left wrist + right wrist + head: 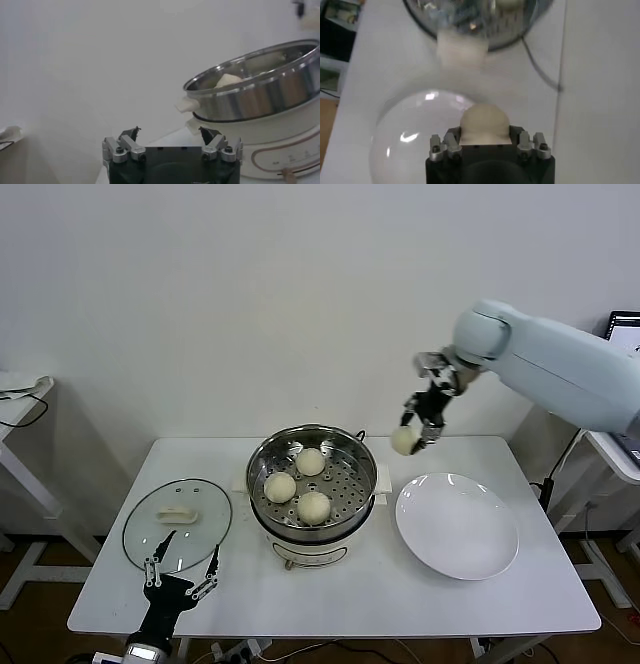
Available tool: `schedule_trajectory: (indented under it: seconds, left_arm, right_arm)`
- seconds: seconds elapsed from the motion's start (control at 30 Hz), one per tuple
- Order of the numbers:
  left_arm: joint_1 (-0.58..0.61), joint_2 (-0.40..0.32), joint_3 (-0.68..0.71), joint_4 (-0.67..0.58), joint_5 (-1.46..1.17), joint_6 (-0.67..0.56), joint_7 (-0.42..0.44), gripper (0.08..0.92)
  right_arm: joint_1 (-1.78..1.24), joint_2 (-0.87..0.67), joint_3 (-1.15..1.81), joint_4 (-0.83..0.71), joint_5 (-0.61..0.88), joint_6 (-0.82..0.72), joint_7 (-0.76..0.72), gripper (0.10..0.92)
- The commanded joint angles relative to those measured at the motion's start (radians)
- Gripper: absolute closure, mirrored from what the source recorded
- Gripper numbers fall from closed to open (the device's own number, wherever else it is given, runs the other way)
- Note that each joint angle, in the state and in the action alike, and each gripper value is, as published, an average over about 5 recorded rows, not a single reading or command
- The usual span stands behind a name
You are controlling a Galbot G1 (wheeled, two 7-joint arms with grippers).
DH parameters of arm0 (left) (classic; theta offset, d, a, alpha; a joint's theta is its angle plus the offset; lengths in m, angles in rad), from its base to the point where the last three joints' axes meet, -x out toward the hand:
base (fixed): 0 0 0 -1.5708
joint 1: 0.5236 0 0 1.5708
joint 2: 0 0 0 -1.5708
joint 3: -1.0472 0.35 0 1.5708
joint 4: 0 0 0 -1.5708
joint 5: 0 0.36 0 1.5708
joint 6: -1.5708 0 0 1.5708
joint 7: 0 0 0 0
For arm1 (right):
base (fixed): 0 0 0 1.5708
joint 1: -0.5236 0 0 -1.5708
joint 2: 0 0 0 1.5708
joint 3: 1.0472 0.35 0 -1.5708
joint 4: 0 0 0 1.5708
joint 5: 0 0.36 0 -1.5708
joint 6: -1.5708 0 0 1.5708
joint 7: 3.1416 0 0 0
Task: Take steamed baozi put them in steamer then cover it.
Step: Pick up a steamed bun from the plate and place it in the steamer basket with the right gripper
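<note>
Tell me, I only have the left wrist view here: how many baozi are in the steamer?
Observer: Three baozi lie on the tray of the steamer in the head view.
Operator: Where is the fourth?
Observer: The right gripper is shut on the fourth bun, up in the air between the steamer and the plate.
Operator: Is the plate bare?
Observer: Yes, nothing lies on it.
Operator: And the cover?
Observer: The cover lies flat on the table, to the robot's left of the steamer. The left gripper hangs open at its near edge, touching nothing.
</note>
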Motion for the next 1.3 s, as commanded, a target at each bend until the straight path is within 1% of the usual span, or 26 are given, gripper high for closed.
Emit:
schedule_trajectory:
  seconds: [0.03, 0.43, 0.9, 1.2, 1.3]
  left_arm:
    - [0.002, -0.006, 0.005, -0.004, 0.001, 0.002, -0.001, 0.177]
    - [0.008, -0.009, -0.005, -0.013, -0.001, -0.001, -0.002, 0.177]
    - [0.011, -0.01, -0.011, -0.011, -0.001, 0.0, -0.01, 0.177]
    - [0.011, -0.015, -0.008, -0.009, -0.001, 0.002, -0.019, 0.177]
    - [0.01, -0.014, -0.009, -0.008, -0.001, 0.001, -0.018, 0.177]
  right_arm:
    - [0.104, 0.2, -0.166, 0.052, 0.133, -0.053, 0.038, 0.383]
    - [-0.012, 0.264, -0.173, -0.017, 0.076, -0.068, 0.124, 0.392]
    - [-0.094, 0.271, -0.163, -0.055, 0.037, -0.069, 0.164, 0.397]
    - [-0.114, 0.275, -0.16, -0.063, 0.015, -0.069, 0.173, 0.385]
    - [-0.115, 0.274, -0.16, -0.06, 0.009, -0.068, 0.172, 0.36]
